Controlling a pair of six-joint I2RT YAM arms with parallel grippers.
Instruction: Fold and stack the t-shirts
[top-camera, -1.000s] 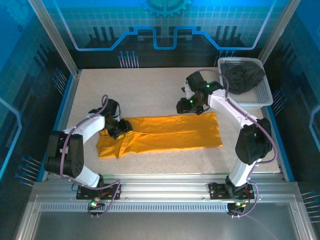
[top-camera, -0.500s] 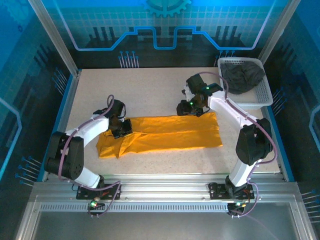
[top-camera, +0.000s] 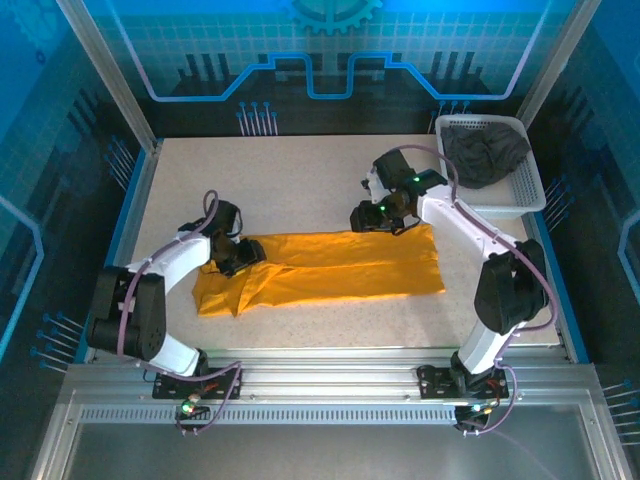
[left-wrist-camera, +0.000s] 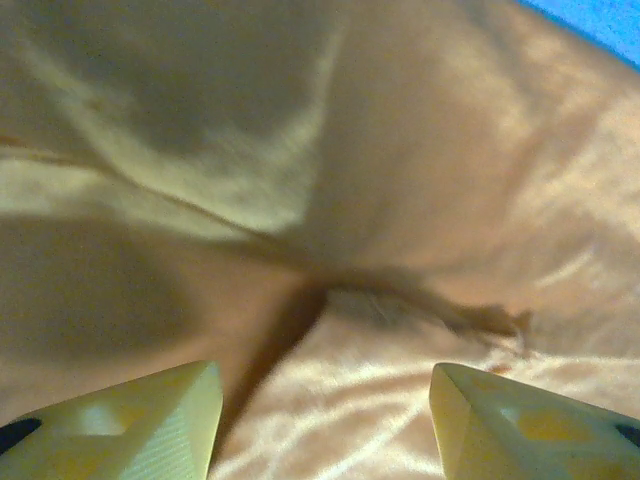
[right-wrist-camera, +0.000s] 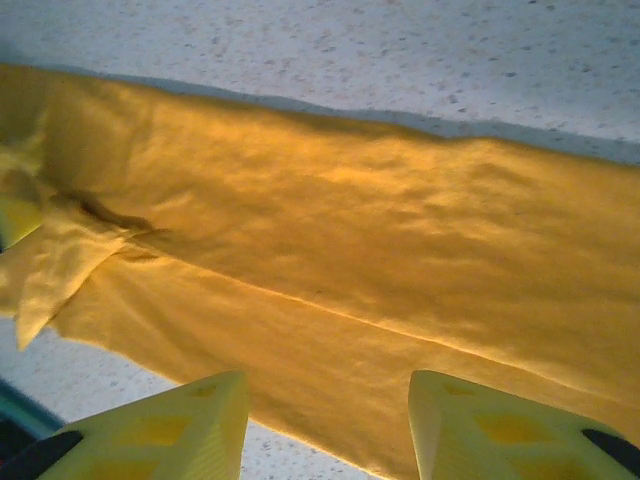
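Observation:
The orange-yellow t-shirt (top-camera: 330, 268) lies on the table as a long folded band, running left to right. My left gripper (top-camera: 240, 258) is low over its left end, jaws open, with creased orange fabric (left-wrist-camera: 330, 330) spread below and nothing pinched. My right gripper (top-camera: 365, 217) hovers open at the band's far edge, right of centre; the shirt (right-wrist-camera: 330, 260) stretches in front of its fingertips (right-wrist-camera: 190, 420). The dark grey t-shirt (top-camera: 487, 155) sits crumpled in the white mesh basket (top-camera: 527, 185) at the back right.
The speckled white table (top-camera: 290, 185) is bare behind the shirt and along its front. Blue rails (top-camera: 128, 215) border the table on the left and right. The arm bases are bolted to the aluminium frame (top-camera: 330, 385) at the near edge.
My left gripper shifted slightly over the shirt's left end, first right, then back left. My right gripper barely moved at the shirt's far edge. The shirt lies unchanged.

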